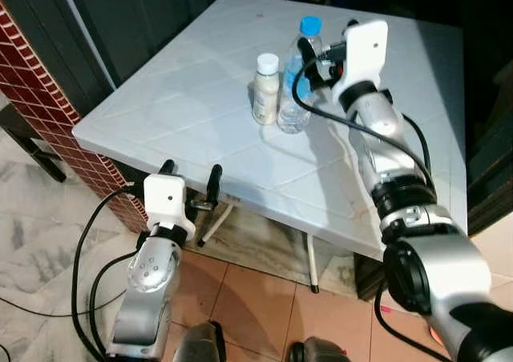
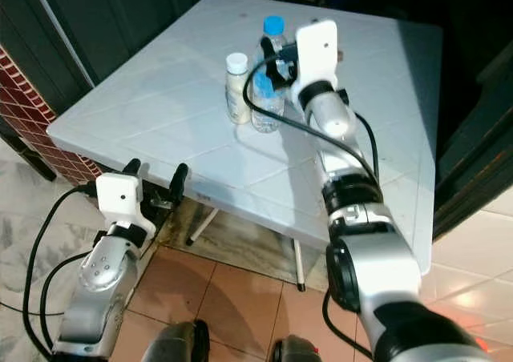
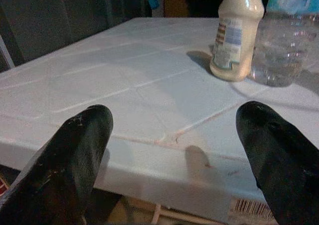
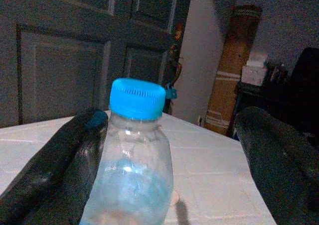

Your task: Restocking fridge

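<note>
A clear water bottle (image 1: 295, 86) with a blue cap stands near the middle of the white table (image 1: 184, 98). A small cream bottle (image 1: 264, 90) with a white cap stands close on its left. My right gripper (image 1: 315, 58) is open at the water bottle's upper part. In the right wrist view the water bottle (image 4: 130, 170) sits between the fingers, close against one finger (image 4: 60, 185) and well apart from the other. My left gripper (image 1: 191, 170) is open and empty, low at the table's near edge. Its wrist view looks across the tabletop at the cream bottle (image 3: 235, 36).
A red brick wall (image 1: 32, 66) runs along the left, next to the table's corner. Dark panelled doors (image 4: 60, 60) stand behind the table and a dark cabinet (image 1: 489, 154) is on the right. Table legs (image 1: 311, 258) rise from the tiled floor.
</note>
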`<state>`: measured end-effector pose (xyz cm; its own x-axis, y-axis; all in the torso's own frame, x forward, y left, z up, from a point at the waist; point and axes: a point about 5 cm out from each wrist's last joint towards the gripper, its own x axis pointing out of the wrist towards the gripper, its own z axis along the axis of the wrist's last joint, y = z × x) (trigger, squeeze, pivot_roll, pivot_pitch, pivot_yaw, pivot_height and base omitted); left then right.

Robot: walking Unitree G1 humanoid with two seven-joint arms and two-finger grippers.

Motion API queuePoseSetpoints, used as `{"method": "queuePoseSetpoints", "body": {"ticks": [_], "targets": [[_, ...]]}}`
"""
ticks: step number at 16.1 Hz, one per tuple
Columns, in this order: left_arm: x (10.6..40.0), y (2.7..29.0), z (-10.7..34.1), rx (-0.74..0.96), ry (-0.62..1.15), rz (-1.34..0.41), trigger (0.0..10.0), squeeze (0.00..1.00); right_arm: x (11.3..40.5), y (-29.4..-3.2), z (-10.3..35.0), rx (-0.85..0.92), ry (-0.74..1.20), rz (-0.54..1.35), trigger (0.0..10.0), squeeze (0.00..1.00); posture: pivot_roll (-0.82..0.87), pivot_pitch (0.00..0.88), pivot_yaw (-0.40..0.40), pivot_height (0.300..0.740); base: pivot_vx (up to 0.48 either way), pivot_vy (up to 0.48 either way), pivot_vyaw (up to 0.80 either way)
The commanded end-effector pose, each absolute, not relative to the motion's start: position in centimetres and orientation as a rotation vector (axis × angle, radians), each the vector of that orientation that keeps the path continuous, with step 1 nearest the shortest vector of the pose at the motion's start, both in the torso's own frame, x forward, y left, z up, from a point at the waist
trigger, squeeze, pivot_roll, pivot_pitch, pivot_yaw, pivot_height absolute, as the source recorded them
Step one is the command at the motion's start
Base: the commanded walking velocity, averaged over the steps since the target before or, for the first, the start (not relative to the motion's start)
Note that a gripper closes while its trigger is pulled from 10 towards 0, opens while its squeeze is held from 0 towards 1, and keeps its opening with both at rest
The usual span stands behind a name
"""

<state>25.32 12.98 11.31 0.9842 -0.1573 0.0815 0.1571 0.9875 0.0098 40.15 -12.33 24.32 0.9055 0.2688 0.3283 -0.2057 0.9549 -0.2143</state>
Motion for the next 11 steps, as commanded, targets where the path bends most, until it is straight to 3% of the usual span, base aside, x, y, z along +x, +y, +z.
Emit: {"method": "queuePoseSetpoints", "body": {"ticks": [1,8,9,10,11], "targets": [[25.2,13.3,11.5,0.022,-0.078,-0.162,10.0,0.0,40.4,-11.8,24.8,-0.189,-0.368,0.269,10.0,0.0,0.11,0.146,0.05,0.74,0.0,0.0,0.0],[24.9,13.4,11.5,0.033,-0.064,-0.167,10.0,0.0,41.0,-10.4,26.3,-0.2,-0.371,0.33,10.0,0.0,0.11,0.158,0.052,0.74,0.0,0.0,0.0],[25.0,13.3,11.5,0.032,-0.062,-0.17,10.0,0.0,41.1,-10.1,26.3,-0.194,-0.364,0.351,6.9,0.0,0.11,0.156,0.05,0.74,0.0,0.0,0.0],[25.0,13.3,11.5,0.032,-0.062,-0.17,10.0,0.0,41.1,-10.1,26.3,-0.194,-0.363,0.354,6.9,0.0,0.11,0.156,0.05,0.74,0.0,0.0,0.0],[25.0,13.3,11.5,0.031,-0.062,-0.17,10.0,0.0,41.1,-9.9,26.2,-0.196,-0.358,0.365,9.6,0.0,0.11,0.153,0.048,0.74,0.0,0.0,0.0]]}}
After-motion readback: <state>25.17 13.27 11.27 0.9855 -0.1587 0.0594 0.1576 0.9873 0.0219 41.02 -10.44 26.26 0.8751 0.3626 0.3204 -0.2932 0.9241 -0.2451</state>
